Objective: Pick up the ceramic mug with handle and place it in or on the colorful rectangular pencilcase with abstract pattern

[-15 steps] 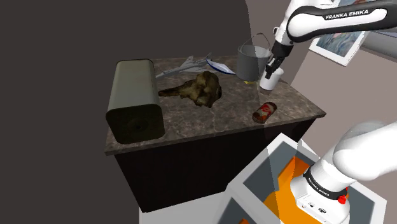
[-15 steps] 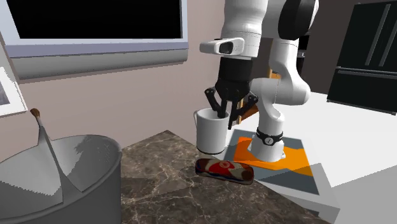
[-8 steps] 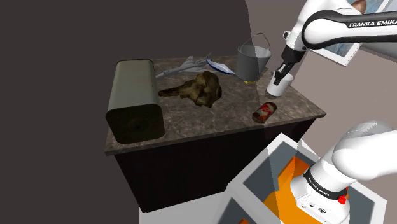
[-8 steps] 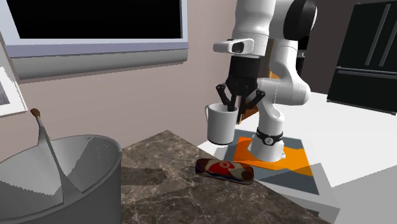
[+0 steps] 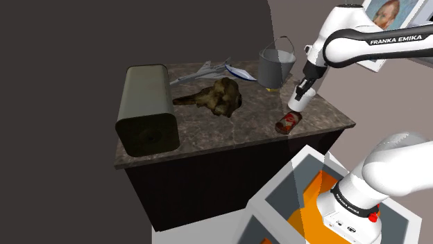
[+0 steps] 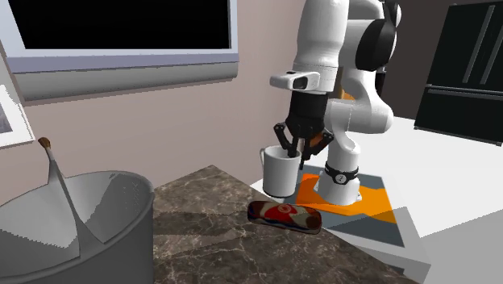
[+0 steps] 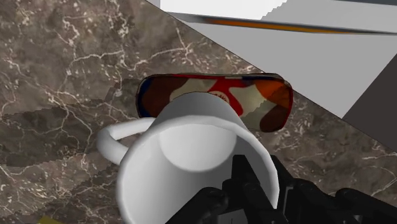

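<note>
A white mug with a handle [image 5: 299, 100] [image 6: 280, 173] [image 7: 191, 162] hangs upright in the air. My black gripper [image 5: 304, 87] [image 6: 295, 150] [image 7: 254, 188] is shut on its rim, one finger inside the cup and one outside. Right under the mug, on the dark marble counter, lies the pencil case [image 5: 288, 123] [image 6: 284, 215] [image 7: 270, 102], a flat rounded rectangle in red, white and brown patches. It sits near the counter's edge closest to my stand. The mug's base is just above the case; I cannot tell whether they touch.
The marble counter [image 5: 208, 132] also carries a grey metal bucket [image 5: 276, 64] [image 6: 81, 218], a toy plane [image 5: 211, 69], a brown lumpy object [image 5: 221, 96] and a big olive canister [image 5: 146, 107] lying on its side. A window [image 6: 121, 24] shows a black area.
The mug has travelled in my shut gripper away from the bucket toward the counter's edge, then come down over the pencil case. The other objects have not moved.
</note>
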Controlling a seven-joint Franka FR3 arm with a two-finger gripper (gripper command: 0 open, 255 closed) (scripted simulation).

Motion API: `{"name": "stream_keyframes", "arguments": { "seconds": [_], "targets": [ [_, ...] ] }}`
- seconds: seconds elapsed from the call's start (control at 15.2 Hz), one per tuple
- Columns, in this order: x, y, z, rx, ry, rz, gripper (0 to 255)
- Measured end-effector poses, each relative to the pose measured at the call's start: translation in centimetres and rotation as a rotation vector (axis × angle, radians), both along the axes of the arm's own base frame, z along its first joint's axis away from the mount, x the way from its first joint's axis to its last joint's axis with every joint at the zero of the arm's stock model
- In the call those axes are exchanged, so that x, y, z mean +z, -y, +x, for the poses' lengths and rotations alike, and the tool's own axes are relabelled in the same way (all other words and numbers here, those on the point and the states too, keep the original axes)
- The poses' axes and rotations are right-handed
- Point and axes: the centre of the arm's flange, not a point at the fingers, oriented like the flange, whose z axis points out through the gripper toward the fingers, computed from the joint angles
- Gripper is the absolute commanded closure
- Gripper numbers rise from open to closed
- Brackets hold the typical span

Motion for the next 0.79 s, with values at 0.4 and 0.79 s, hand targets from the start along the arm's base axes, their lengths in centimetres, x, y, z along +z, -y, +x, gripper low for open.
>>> {"name": "stream_keyframes", "arguments": {
  "seconds": [0.4,0.79],
  "targets": [
    [-3.2,0.1,0.0,0.000,0.000,0.000,255],
    [-5.3,0.0,-0.1,0.000,0.000,0.000,255]
  ]
}}
